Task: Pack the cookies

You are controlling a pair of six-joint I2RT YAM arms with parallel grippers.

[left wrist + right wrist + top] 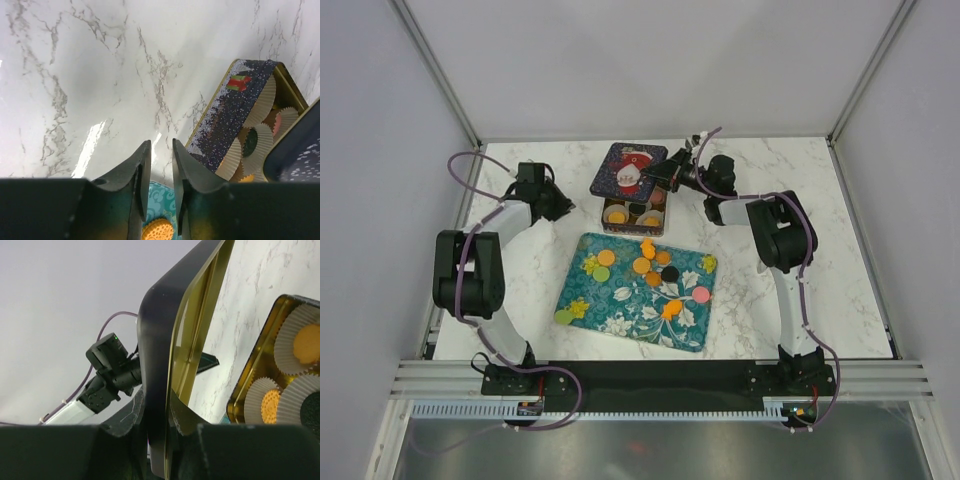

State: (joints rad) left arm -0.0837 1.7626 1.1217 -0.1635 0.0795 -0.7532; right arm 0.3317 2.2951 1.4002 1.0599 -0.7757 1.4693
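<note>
**A:** What's on the surface?

**B:** The biggest thing is the tray, in the middle. Most of the cookies lie loose on it, mainly orange, with a few green, black and pink. Just behind it sits the tin, uncovered at the front.

**A:** And its lid?

**B:** The lid is tilted over the tin's far side. The right tool has its edge pinched tight.

**A:** The left tool?

**B:** The left tool hangs over bare marble near the tin's left side. Its jaws are a narrow slit apart with nothing between them.

**A:** How far along is it?

**B:** Late, I'd judge. The cups I can see in the tin are filled. The right wrist view shows two orange and one black. Ten or so are left on the tray, but the packing is nearly done, and the lid is going on.

**A:** Is anything in the way?

**B:** Likely the lid itself. From above it hides only part of the back, where the right cup shows a pink cookie, and it may crowd a drop there. Both arms are also close around the tin.
</note>
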